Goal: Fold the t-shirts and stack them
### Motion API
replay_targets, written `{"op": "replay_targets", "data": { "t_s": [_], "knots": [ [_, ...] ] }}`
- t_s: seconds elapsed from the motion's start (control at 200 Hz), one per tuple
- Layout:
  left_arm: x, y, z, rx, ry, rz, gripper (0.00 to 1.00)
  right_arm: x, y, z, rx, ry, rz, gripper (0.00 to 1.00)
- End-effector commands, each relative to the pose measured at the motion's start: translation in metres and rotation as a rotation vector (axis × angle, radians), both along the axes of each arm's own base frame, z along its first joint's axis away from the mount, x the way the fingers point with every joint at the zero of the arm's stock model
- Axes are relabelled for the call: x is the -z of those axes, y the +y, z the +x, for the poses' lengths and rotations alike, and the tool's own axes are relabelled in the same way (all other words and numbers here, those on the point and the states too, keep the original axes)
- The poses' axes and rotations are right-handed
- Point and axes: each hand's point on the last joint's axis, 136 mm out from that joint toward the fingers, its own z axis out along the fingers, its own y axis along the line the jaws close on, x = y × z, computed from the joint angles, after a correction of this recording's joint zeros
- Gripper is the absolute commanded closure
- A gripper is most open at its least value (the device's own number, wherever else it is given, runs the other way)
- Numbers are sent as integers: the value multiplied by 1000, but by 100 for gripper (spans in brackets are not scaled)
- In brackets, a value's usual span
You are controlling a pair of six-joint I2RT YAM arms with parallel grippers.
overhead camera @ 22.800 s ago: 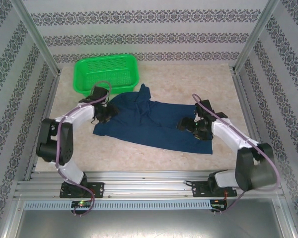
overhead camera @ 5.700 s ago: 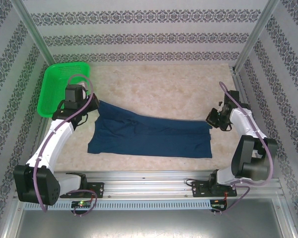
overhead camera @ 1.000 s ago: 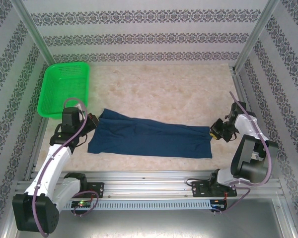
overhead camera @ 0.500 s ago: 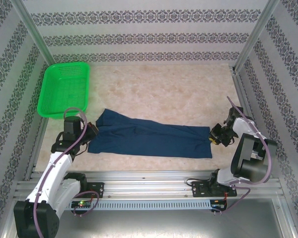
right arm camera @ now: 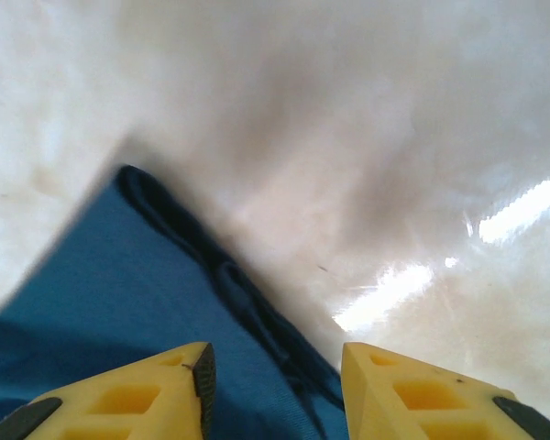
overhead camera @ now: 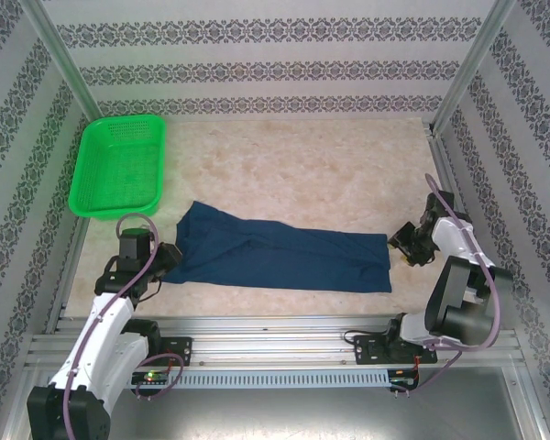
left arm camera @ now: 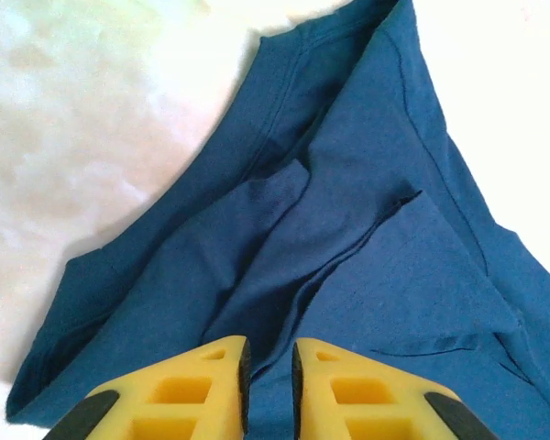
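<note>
The t-shirt point(overhead camera: 275, 258) lies stretched across the worktop point(overhead camera: 302, 174), lower middle of the frame. At its ends, the left gripper point(left arm camera: 268, 357) is barely parted and the right gripper point(right arm camera: 275, 362) partly open. Snagged cloth could drag it askew.

One dark blue t-shirt point(overhead camera: 284, 259) across the lower middle of the frame; one green basket point(overhead camera: 119, 170) at upper left. Two arms, left arm point(overhead camera: 101, 321) at lower left and right arm point(overhead camera: 454, 240) at right. Two grippers, left gripper point(overhead camera: 171, 254) and right gripper point(overhead camera: 399, 241), one per arm.
</note>
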Motion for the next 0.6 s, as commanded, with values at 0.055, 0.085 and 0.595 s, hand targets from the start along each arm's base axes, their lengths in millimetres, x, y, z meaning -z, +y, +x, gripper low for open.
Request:
{"op": "replay_targets", "data": {
  "t_s": [0.055,0.085,0.595],
  "knots": [
    [-8,5,-9,-29,14,3,59,-40,-2,24,14,-152,-5,53],
    [-14,6,-9,-29,13,10,55,-44,1,26,5,-165,-1,52],
    [-38,-43,124,241,11,20,21,10,14,55,-157,-22,-6,41]
  ]
}}
